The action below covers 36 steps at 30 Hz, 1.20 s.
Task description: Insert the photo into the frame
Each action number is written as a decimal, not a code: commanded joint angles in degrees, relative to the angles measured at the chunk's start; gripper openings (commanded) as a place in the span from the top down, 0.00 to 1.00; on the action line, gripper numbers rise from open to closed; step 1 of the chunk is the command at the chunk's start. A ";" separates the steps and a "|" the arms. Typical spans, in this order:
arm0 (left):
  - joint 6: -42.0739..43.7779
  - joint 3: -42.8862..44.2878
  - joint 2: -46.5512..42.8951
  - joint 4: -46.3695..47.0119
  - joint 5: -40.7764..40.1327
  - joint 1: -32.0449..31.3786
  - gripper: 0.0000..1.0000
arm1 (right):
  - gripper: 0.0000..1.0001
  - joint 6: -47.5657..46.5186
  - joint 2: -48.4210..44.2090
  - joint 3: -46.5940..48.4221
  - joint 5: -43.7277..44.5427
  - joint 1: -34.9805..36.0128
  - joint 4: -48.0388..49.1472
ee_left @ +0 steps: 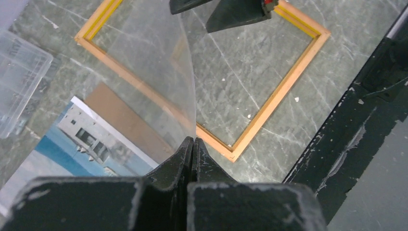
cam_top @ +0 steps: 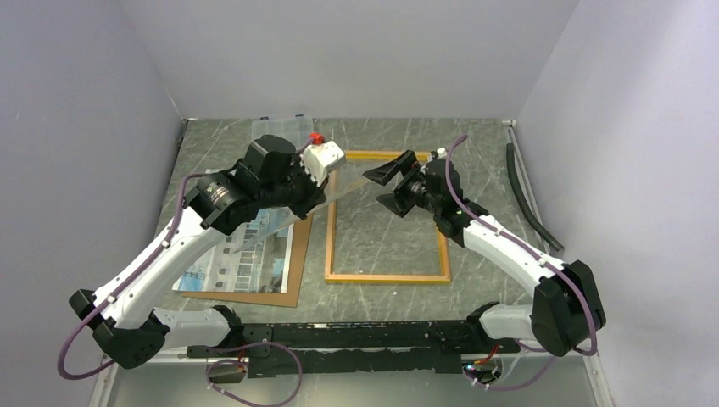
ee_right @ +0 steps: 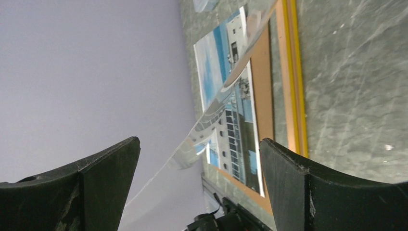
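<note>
**Clear sheet pinched in left gripper, right gripper wide open**

Left gripper [ee_left: 192,144]: jaws fully closed on the edge of a clear sheet [ee_left: 154,72], which is lifted and bowed above the tabletop [cam_top: 475,153]. Right gripper [cam_top: 390,186]: jaws spread wide, nothing held, hovering over the frame's far end. The frame [cam_top: 386,277] lies flat, its opening showing bare tabletop. The photo [cam_top: 246,259] lies just left of the frame, on a brown backing board [cam_top: 254,297]. Clear plastic box [ee_left: 19,77] sits beyond the photo.

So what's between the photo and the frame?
A strip of the brown board under the photo, left of the frame, in the top view.
</note>
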 commanded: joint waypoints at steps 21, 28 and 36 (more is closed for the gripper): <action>-3.69 -5.24 1.27 3.58 10.53 -0.15 0.97 | 0.23 7.53 9.63 3.74 -3.02 1.91 2.14; -3.85 -4.75 1.58 3.47 10.74 -0.17 0.97 | 0.46 6.82 14.71 6.62 -6.30 2.10 -0.63; -4.97 -2.31 3.75 -0.73 14.04 -0.22 0.58 | 0.75 3.44 18.55 9.99 -8.27 1.57 -2.57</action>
